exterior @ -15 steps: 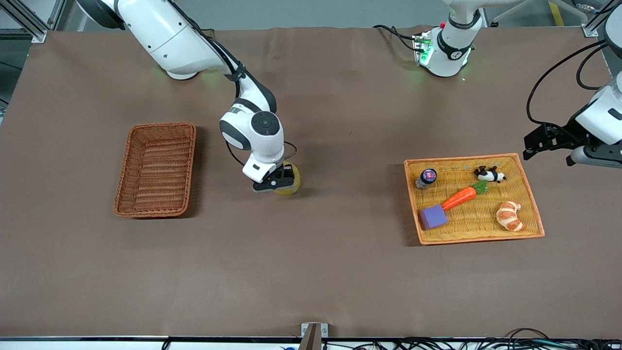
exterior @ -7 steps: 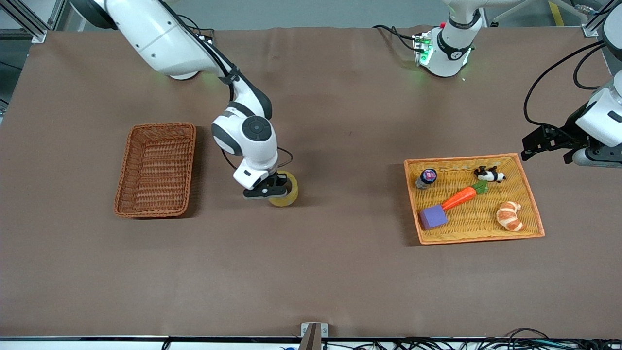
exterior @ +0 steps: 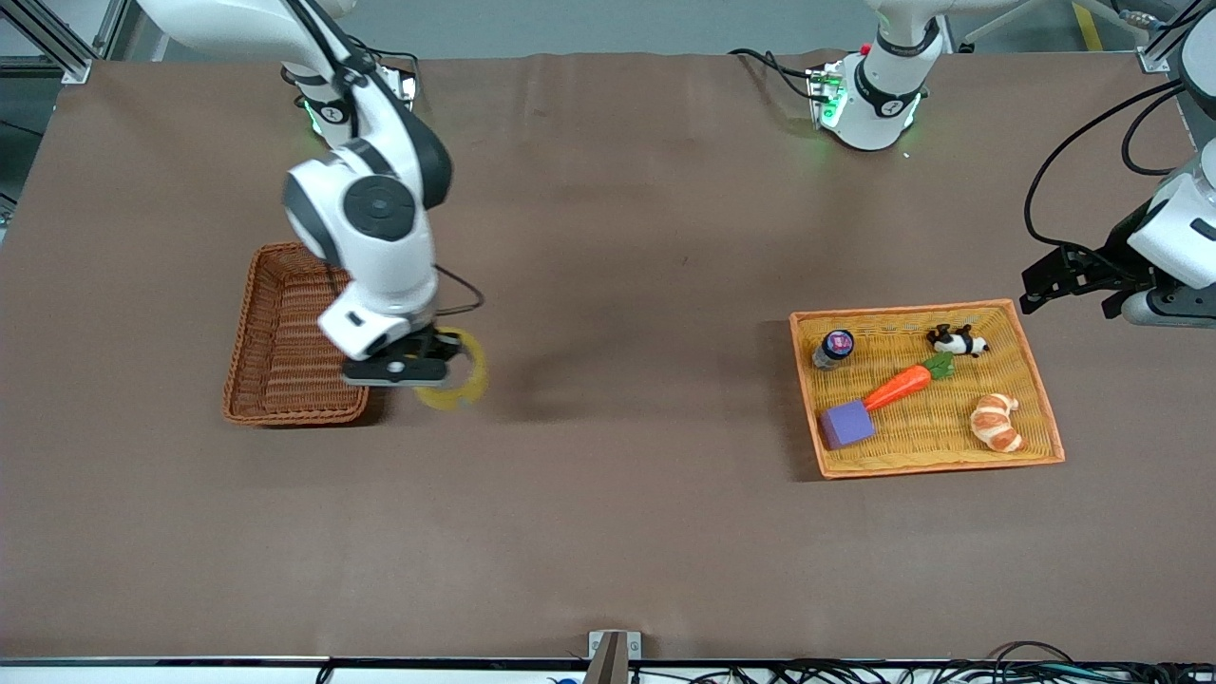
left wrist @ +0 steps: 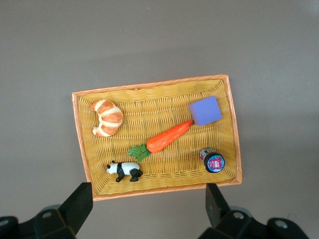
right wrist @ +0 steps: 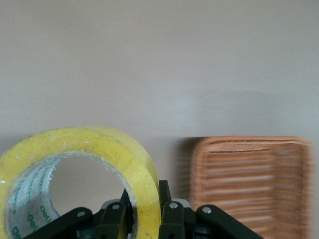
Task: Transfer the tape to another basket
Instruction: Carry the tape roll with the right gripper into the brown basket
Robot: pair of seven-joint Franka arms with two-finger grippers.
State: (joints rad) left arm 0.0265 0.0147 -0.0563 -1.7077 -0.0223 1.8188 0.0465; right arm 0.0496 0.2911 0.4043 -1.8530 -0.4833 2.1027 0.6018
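Observation:
My right gripper is shut on the yellowish tape roll and holds it in the air over the table, just beside the reddish-brown wicker basket. In the right wrist view the tape has its wall pinched between my gripper's fingers, with the basket close by. My left gripper hangs open and empty over the table at the left arm's end, by the orange-yellow tray's edge; in its wrist view the gripper is wide open.
The shallow orange-yellow tray holds a toy carrot, a purple block, a croissant, a toy panda and a small jar. A bracket sits at the table's front edge.
My right arm has lifted the tape off the table and carried it toward the right arm's end, up to the wicker basket. The left arm has barely moved.

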